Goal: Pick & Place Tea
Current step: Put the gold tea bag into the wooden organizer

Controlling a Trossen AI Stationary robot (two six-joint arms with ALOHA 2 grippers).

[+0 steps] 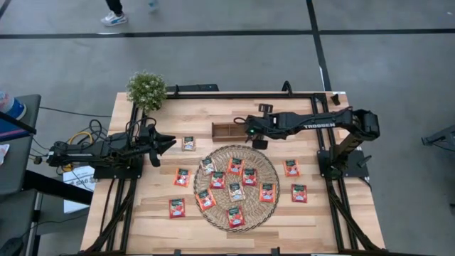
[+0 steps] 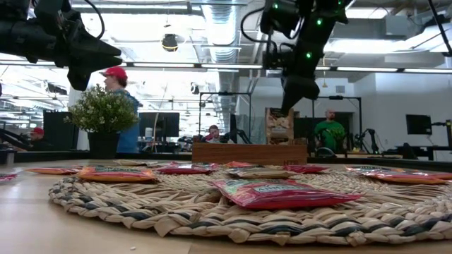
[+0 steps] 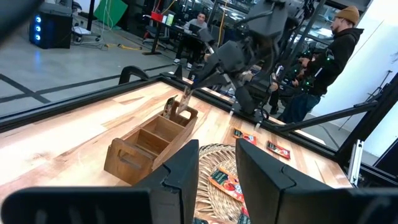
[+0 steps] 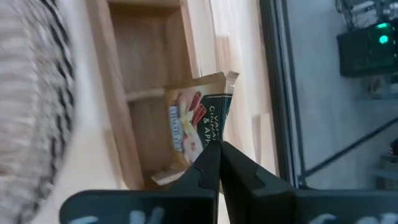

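My right gripper (image 4: pixel 219 144): fingers pinched tight on one corner of a beige sachet (image 4: pixel 200 118), which hangs just past my fingertips, tilted, over the end compartment of the tray (image 4: pixel 115 124) nearest my arm's base; whether it touches the wood I cannot tell. Tray: brown wood, three compartments, directly under my right gripper, at the far edge of the mat (image 1: pixel 264 212). Mat: round, woven, just nearer than the tray, carrying most of the red sachets (image 1: pixel 217 180). Further sachets on the bare table (image 1: pixel 163 227): two past the mat on my right arm's side, two on the left side, and one pale sachet (image 1: pixel 188 144) just ahead of my left gripper (image 1: pixel 169 144). Left gripper: raised above the table, well apart from the tray, fingers slightly parted, holding nothing. Plant (image 1: pixel 146 89): far corner, behind my left gripper.
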